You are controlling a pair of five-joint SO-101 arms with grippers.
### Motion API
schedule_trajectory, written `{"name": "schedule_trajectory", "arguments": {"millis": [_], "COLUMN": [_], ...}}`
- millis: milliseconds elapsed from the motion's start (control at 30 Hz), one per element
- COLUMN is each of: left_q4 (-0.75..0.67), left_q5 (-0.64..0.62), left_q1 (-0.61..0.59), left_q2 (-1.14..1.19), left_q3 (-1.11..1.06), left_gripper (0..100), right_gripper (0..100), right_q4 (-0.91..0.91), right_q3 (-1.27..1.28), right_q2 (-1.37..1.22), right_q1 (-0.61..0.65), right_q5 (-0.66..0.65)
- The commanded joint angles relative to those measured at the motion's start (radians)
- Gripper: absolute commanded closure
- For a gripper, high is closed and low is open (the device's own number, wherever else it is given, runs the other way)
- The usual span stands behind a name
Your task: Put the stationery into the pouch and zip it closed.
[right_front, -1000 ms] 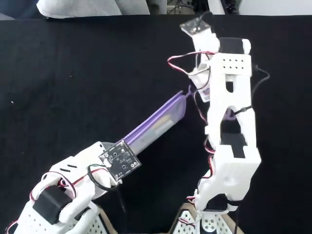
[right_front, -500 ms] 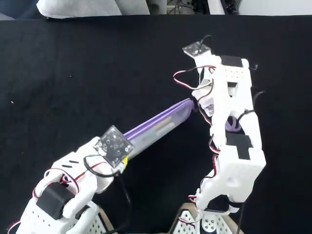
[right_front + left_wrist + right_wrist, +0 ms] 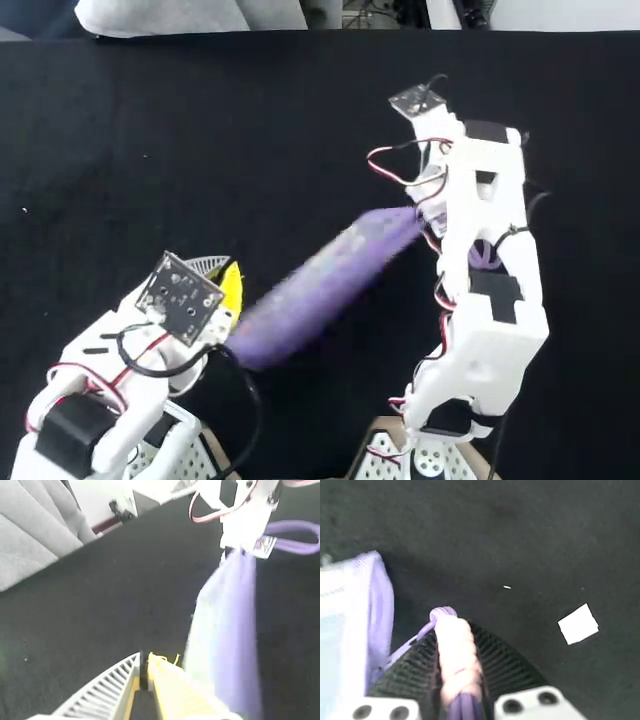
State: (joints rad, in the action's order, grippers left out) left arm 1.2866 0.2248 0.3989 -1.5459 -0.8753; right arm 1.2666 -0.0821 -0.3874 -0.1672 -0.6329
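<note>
The purple pouch (image 3: 320, 285) hangs blurred above the black table, slanting from near my left arm up to my right arm. My right gripper (image 3: 425, 212) holds its far end. In the right wrist view that gripper (image 3: 445, 617) is shut on the pouch's purple strap (image 3: 462, 705), with the pouch body (image 3: 350, 615) beside it. My left gripper (image 3: 222, 275), with one white and one yellow finger, sits just clear of the pouch's near end. In the left wrist view its tips (image 3: 144, 656) meet with nothing between them, and the pouch (image 3: 230, 630) is beside them. No loose stationery shows.
A small white paper scrap (image 3: 577, 624) lies on the black table (image 3: 150, 150) near the right gripper. Grey fabric (image 3: 160, 15) lies beyond the table's far edge. The left and far parts of the table are bare.
My left gripper held the pouch's near end earlier; it has let go and moved up and slightly left. The freed pouch is swinging, and the right gripper has shifted slightly right.
</note>
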Motion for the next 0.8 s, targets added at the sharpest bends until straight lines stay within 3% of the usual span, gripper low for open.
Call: {"name": "schedule_trajectory", "arguments": {"millis": [0, 200, 267, 433, 767], "left_q4": [-0.011, -0.02, -0.02, -0.011, -0.012], "left_q5": [-0.008, 0.0, 0.002, 0.052, 0.051], "left_q1": [-0.007, 0.001, 0.054, 0.185, 0.186], "left_q2": [0.0, 0.009, 0.011, 0.011, 0.002], "left_q3": [0.061, 0.047, 0.053, 0.025, -0.042], "left_gripper": [97, 97, 96, 81, 77], "right_gripper": [98.7, 98.7, 98.7, 98.7, 98.7], "right_q4": [-0.028, 0.003, 0.038, 0.106, 0.206], "right_q3": [-0.004, -0.005, -0.004, -0.005, -0.007], "right_q2": [-0.004, 0.018, 0.048, 0.177, 0.559], "right_q1": [-0.018, -0.008, 0.005, 0.068, 0.209], "right_q5": [0.035, 0.037, 0.038, 0.071, 0.074]}}
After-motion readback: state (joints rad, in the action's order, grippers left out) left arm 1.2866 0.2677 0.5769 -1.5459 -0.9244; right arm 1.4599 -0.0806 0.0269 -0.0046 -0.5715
